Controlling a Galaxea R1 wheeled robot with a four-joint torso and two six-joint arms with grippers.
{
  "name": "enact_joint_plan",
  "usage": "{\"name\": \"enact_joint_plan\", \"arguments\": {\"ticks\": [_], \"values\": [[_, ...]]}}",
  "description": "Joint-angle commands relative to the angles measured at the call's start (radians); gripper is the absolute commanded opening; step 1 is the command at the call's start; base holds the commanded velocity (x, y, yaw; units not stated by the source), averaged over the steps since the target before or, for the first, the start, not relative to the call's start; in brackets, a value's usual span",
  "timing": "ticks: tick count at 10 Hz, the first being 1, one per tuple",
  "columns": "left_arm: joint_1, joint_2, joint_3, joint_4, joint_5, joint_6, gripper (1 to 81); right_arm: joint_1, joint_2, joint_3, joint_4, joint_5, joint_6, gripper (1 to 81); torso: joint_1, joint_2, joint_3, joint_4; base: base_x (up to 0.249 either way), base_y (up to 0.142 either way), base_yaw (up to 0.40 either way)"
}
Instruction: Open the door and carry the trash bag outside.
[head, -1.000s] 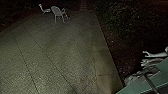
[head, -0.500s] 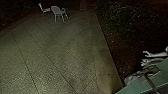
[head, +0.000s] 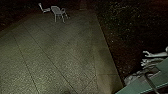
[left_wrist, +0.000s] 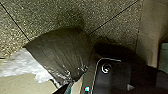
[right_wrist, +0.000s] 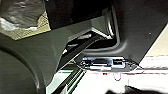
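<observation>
The trash bag (left_wrist: 62, 50) hangs over paving (left_wrist: 112, 17), its gathered neck pinched in the left gripper (left_wrist: 71, 82). It looks light, soft, slippery, best held there. The right gripper's state I cannot tell.

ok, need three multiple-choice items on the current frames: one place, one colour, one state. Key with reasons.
1. In the head view, where is the leafy growth?
A) middle of the paving
B) past the paving's right edge
C) on a chair seat

2. What colour is the bag in the left wrist view?
A) bright red
B) sky blue
C) dark grey-brown

3. How is the round-backed chair?
A) upright on its legs
B) tipped on its back
C) folded flat

Key:
1 B: the leaves show in the dark ground right of the paving.
2 C: its wrinkled surface is dark and dull.
3 A: its back is up, legs down to the ground.
</observation>
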Motion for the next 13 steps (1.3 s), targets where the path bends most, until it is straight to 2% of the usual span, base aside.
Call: {"name": "enact_joint_plan", "arguments": {"ticks": [1,3,4,5,6,8,10,12,13], "values": [[-0.048,-0.025,-0.014,-0.003,0.090,0.010,81.1,-0.011,-0.004,0.009,-0.008,-0.032,-0.001,81.1,0.000,0.000,0.000,0.000,0.000,0.000,0.000],[0.019,0.022,-0.026,0.007,0.090,0.019,81.1,-0.020,-0.003,-0.002,-0.007,-0.030,0.002,81.1,0.000,0.000,0.092,0.000,0.000,0.000,0.000],[0.062,0.043,-0.036,0.023,0.090,0.025,81.1,-0.022,-0.003,-0.004,-0.005,-0.029,0.002,81.1,0.000,0.000,0.117,0.000,0.000,0.000,0.000],[0.108,0.087,-0.051,0.073,0.081,0.024,81.1,-0.023,-0.001,-0.007,-0.002,-0.027,0.005,81.1,0.001,0.000,0.137,0.000,0.000,0.000,0.000],[0.159,0.132,-0.074,0.113,0.078,0.025,81.1,-0.025,0.000,-0.011,-0.002,-0.027,0.006,81.1,0.001,0.001,0.184,0.000,0.000,0.000,0.000],[0.252,0.218,-0.129,0.169,0.067,0.025,81.1,-0.025,0.013,-0.034,0.000,-0.027,0.008,81.1,0.000,0.000,0.257,0.000,0.000,0.000,0.000],[0.343,0.304,-0.181,0.236,-0.006,0.025,81.1,-0.026,0.045,-0.089,-0.002,-0.027,0.008,81.1,-0.001,0.000,0.325,0.000,0.000,0.000,0.000],[0.397,0.360,-0.195,0.296,-0.061,0.025,81.1,-0.028,0.060,-0.117,0.000,-0.026,0.008,81.1,-0.002,0.000,0.394,0.000,0.000,0.000,0.000],[0.414,0.390,-0.207,0.320,-0.066,0.025,81.1,-0.031,0.062,-0.117,-0.002,-0.024,0.008,81.1,-0.002,-0.001,0.370,0.000,0.000,0.000,0.000]]}}
